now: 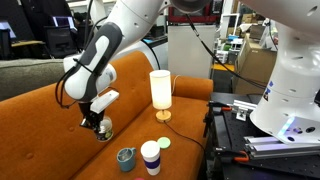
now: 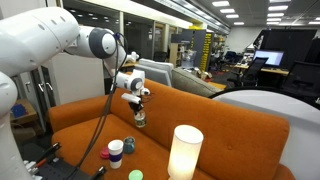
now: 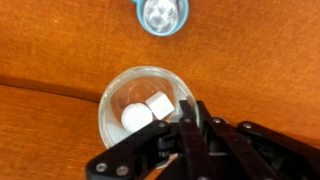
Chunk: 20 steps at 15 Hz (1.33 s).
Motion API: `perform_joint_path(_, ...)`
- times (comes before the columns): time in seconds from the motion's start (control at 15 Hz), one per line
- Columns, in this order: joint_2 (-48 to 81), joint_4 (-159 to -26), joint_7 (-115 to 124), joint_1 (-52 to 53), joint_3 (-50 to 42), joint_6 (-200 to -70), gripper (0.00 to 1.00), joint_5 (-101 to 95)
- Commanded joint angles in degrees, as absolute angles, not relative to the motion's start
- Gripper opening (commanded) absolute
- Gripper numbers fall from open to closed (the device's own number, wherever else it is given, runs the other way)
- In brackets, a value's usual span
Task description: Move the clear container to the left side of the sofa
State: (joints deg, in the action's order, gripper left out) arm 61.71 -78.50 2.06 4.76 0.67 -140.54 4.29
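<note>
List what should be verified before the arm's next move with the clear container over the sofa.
1. Grip: ok. In the wrist view the claw looks pinched on the rim of the clear container.
2. Container lifted off the sofa seat: ok in both exterior views.
3. Container upright: ok in both exterior views.
4. Clearance from the teal cup and the white cup: ok, both stand apart from it.
5. Lamp: ok, well off to one side of the claw.
6. Container closed over the white pieces inside: no, its top is open.
</note>
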Motion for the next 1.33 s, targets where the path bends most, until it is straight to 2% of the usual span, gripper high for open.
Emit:
perform_joint_path(0.0,61.9,-77.6,-3.0,7.0,3.4,-139.9,0.02,0.3)
perform_joint_path(0.33,69.5,-68.4,-10.2,10.3,6.4,-132.9,0.02,-3.7)
perform_joint_path(0.87,88.7,-43.7,-20.9,14.6,7.8,-114.0,0.02,-4.2)
perform_joint_path(0.93,84.4,-50.5,-21.1,14.2,7.9,-115.3,0.02,-4.5)
perform_joint_path(1.2,85.7,-48.4,-21.5,14.6,7.3,-113.0,0.02,-5.1)
perform_joint_path(1.27,85.7,-48.2,-21.5,14.3,7.4,-112.4,0.33,-4.8)
